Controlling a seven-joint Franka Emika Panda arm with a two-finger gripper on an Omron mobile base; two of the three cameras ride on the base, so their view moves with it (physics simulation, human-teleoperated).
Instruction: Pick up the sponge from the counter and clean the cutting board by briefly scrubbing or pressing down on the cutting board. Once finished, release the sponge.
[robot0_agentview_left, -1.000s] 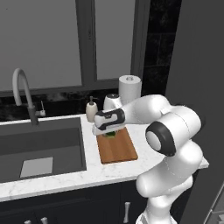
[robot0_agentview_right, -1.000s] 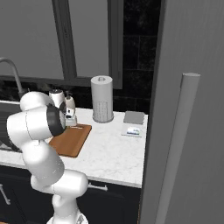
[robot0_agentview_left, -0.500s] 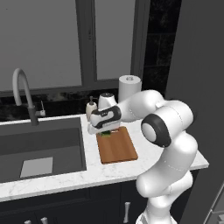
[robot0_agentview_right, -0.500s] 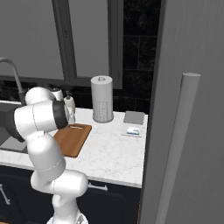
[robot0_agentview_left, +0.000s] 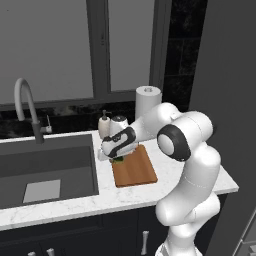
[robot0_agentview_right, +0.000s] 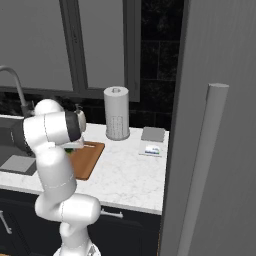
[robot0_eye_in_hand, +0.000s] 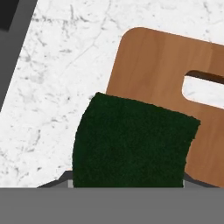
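Observation:
The reddish-brown cutting board (robot0_agentview_left: 135, 169) lies on the white marble counter (robot0_agentview_left: 75, 205) right of the sink, its slot handle (robot0_eye_in_hand: 203, 89) at the far short end. My gripper (robot0_agentview_left: 116, 155) hangs over the board's far left corner, shut on the sponge (robot0_agentview_left: 119, 160). In the hand view the sponge's dark green top (robot0_eye_in_hand: 131, 144) sits close in front, half over the cutting board (robot0_eye_in_hand: 162, 61) and half over the counter (robot0_eye_in_hand: 61, 70), and it hides my fingertips. From the right base view my own arm covers the hand, and part of the cutting board (robot0_agentview_right: 89, 160) shows.
The dark sunken sink (robot0_agentview_left: 47, 172) with its faucet (robot0_agentview_left: 26, 107) lies just left of the board. A soap bottle (robot0_agentview_left: 104, 125) and a paper towel roll (robot0_agentview_left: 148, 101) stand behind it. A grey pad (robot0_agentview_right: 152, 134) and a small white item (robot0_agentview_right: 151, 150) lie further right.
The hand has swung left with the sponge, from over the board's far end to its far left corner beside the sink.

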